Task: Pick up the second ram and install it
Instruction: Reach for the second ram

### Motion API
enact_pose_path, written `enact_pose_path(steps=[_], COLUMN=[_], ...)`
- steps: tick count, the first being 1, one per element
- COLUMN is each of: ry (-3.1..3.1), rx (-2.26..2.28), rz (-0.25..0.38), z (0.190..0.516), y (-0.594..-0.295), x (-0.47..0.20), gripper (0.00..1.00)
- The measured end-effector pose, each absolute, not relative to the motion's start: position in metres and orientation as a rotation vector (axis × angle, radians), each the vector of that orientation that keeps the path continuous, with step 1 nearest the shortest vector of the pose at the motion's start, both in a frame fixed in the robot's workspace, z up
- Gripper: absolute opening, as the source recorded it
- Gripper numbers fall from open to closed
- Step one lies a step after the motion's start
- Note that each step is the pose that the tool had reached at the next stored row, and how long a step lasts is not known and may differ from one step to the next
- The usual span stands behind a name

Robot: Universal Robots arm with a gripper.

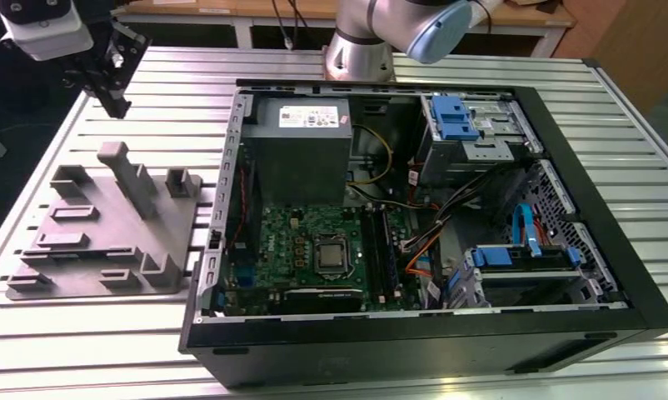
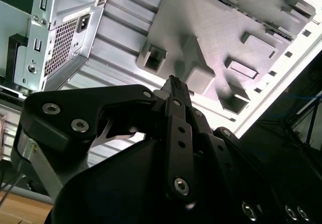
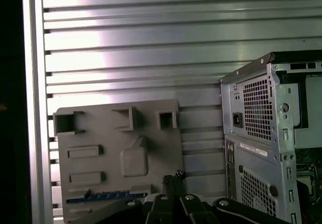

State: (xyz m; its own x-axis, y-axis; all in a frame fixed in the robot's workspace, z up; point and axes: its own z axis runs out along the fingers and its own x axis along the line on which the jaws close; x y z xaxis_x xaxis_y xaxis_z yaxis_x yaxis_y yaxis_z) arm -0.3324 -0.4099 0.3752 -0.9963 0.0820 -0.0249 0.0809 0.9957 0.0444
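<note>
First wrist view shows a thin blue strip that I take to be the ram (image 3: 108,197), seated along one edge of the grey fixture (image 3: 115,133). The fixture lies on the slatted worktop (image 3: 126,43) beside the open case (image 3: 251,133), and the fingers (image 3: 171,183) are pressed together with nothing between them; in the exterior view they hang raised near the fixture, clear of it. The stick is probably light, stiff and thin, yet easily harmed at its chips and contact edge, so a gentle pinch across its flat faces near the middle of the free long edge seems the safest hold.
</note>
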Motion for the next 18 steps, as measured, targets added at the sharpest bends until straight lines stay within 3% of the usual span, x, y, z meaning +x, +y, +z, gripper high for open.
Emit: enact_pose_path(steps=[18], ry=[3.112], rx=[0.127], rz=[0.067], z=[0.358], y=[-0.421], x=[-0.347], gripper=[0.07])
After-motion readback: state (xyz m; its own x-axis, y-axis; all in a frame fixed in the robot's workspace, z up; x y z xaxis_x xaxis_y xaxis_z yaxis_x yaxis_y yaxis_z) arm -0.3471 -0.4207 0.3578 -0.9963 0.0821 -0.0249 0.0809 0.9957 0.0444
